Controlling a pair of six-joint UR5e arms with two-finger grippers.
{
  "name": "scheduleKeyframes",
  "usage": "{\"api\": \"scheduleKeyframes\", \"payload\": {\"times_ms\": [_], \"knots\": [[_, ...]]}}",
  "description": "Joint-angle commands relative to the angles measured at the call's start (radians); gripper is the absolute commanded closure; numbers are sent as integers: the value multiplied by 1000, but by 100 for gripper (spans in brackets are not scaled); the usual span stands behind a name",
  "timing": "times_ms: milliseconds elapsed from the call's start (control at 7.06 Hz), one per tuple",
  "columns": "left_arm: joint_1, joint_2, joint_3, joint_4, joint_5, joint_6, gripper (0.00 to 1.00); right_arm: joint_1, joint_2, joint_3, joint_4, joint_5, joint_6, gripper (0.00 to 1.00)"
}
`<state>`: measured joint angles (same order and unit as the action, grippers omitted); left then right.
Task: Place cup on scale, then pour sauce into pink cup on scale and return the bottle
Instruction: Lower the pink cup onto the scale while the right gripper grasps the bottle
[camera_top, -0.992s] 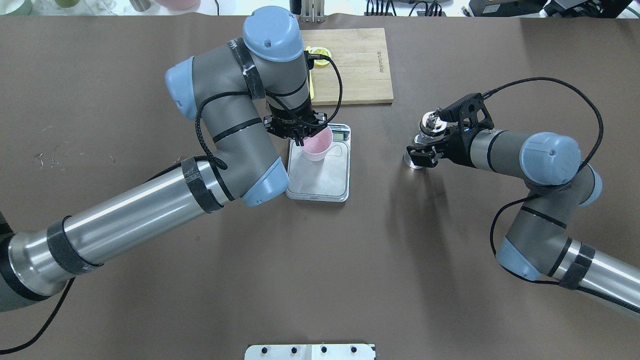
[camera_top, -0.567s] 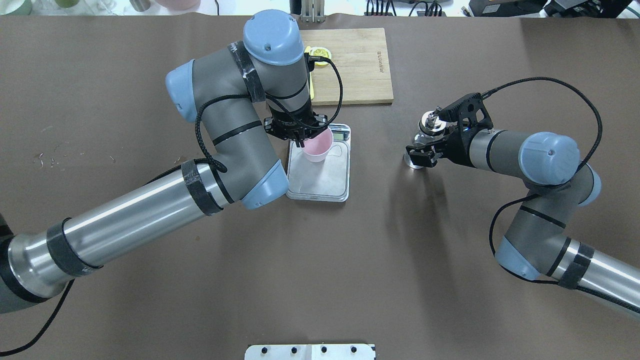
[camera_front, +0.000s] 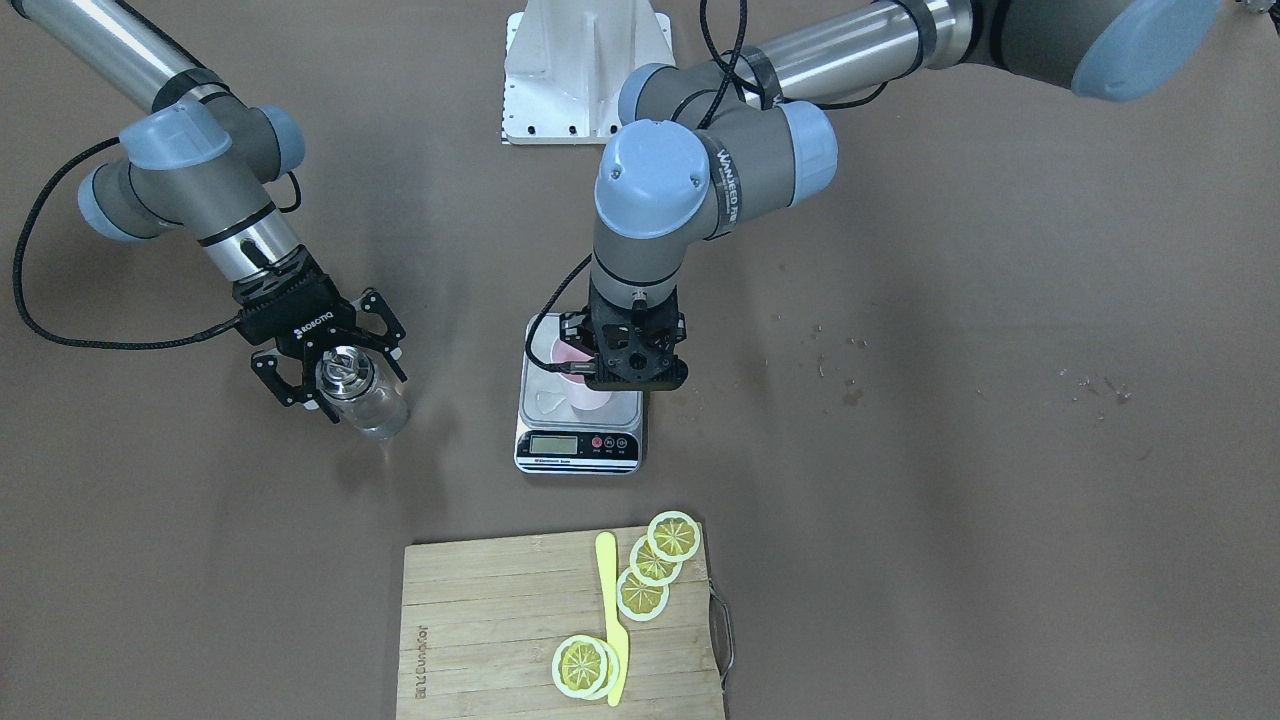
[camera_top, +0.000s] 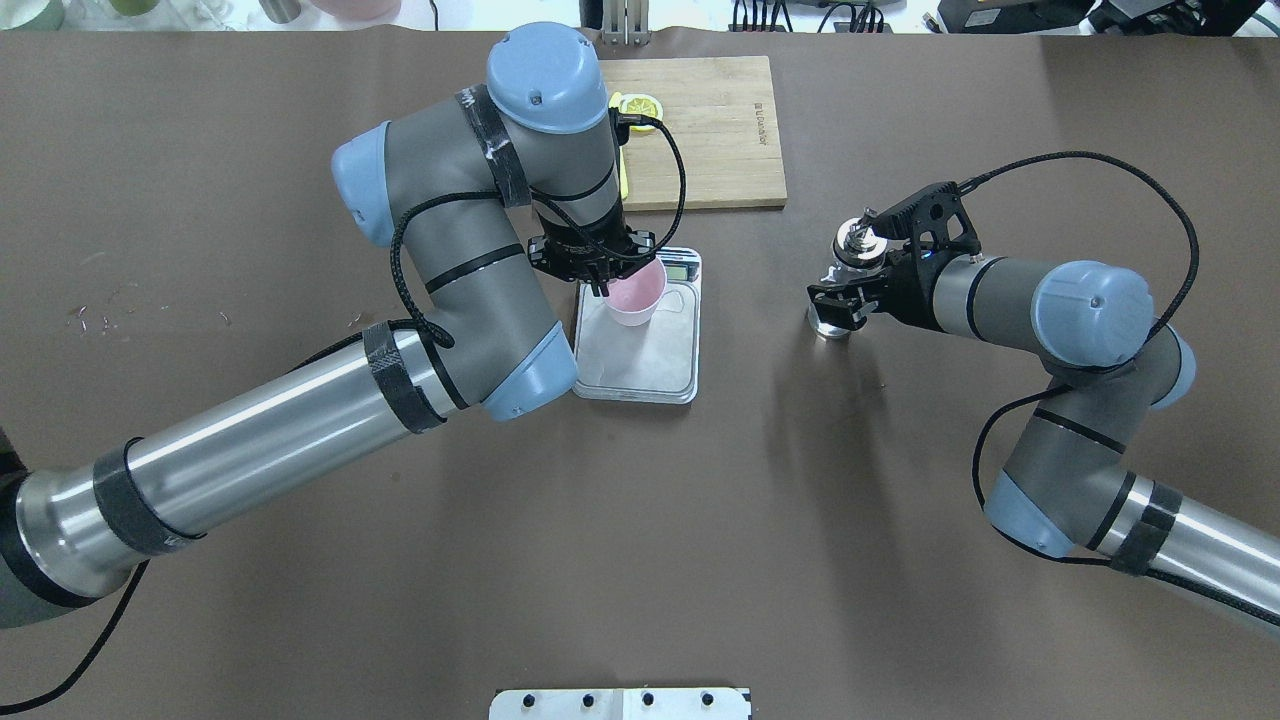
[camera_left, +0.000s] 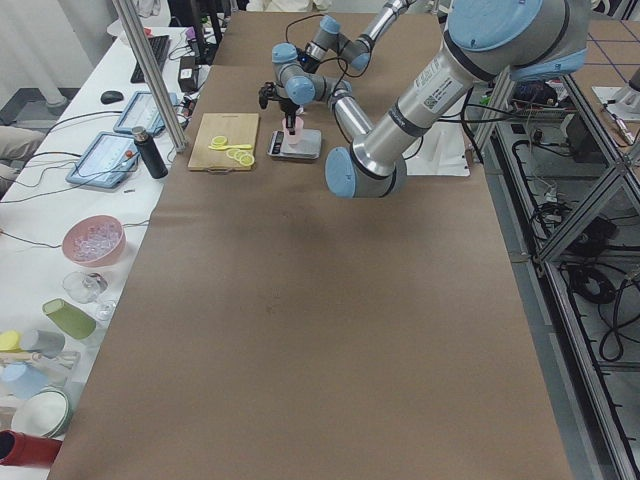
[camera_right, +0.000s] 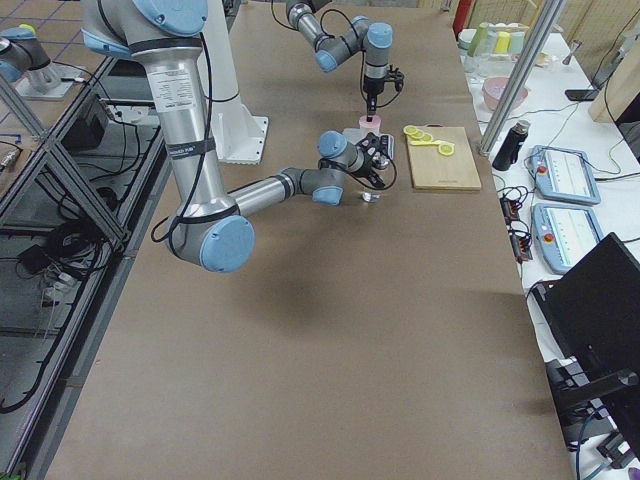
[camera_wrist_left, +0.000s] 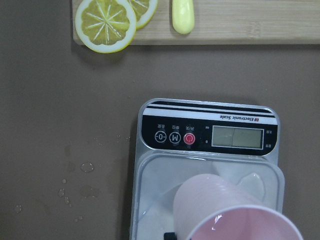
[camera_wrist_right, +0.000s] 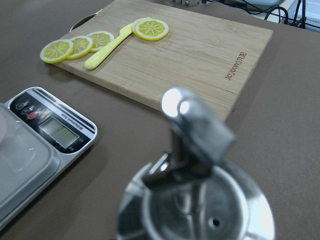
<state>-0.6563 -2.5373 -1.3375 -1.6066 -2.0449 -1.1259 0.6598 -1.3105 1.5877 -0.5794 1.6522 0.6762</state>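
Over the scale (camera_top: 637, 345), the left gripper (camera_top: 603, 285), clamped on the pink cup (camera_top: 635, 293), has seated it flat before releasing, while the right gripper (camera_top: 850, 285) straddles the bottle (camera_top: 848, 270), grip unclear.

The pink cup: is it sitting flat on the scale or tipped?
Sitting flat. The cup stands upright on the scale platform, rim pinched by the left gripper; the left wrist view shows its mouth open toward the camera.
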Motion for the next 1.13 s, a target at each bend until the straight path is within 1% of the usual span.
{"api": "scheduleKeyframes", "payload": {"times_ms": [0, 283, 425, 567, 708, 850, 992], "knots": [[3, 0, 0, 1, 0, 0, 100, 0, 1, -8, 1, 0, 6, 51], [4, 0, 0, -1, 0, 0, 100, 1, 1, -11, 1, 1, 10, 96], [4, 2, -2, -1, 0, 0, 62, 1, 2, -11, 0, 1, 13, 100], [4, 6, -3, -1, 0, 0, 41, 3, 7, -11, 0, 4, 13, 100], [4, 8, -5, -1, -1, 0, 33, 3, 14, -6, 0, 1, 19, 100], [3, 8, -14, -1, 0, 0, 16, 4, 14, -8, -2, 1, 28, 100], [1, 27, -58, 2, -3, 0, 3, 6, 22, -8, -11, 1, 29, 100]]}}
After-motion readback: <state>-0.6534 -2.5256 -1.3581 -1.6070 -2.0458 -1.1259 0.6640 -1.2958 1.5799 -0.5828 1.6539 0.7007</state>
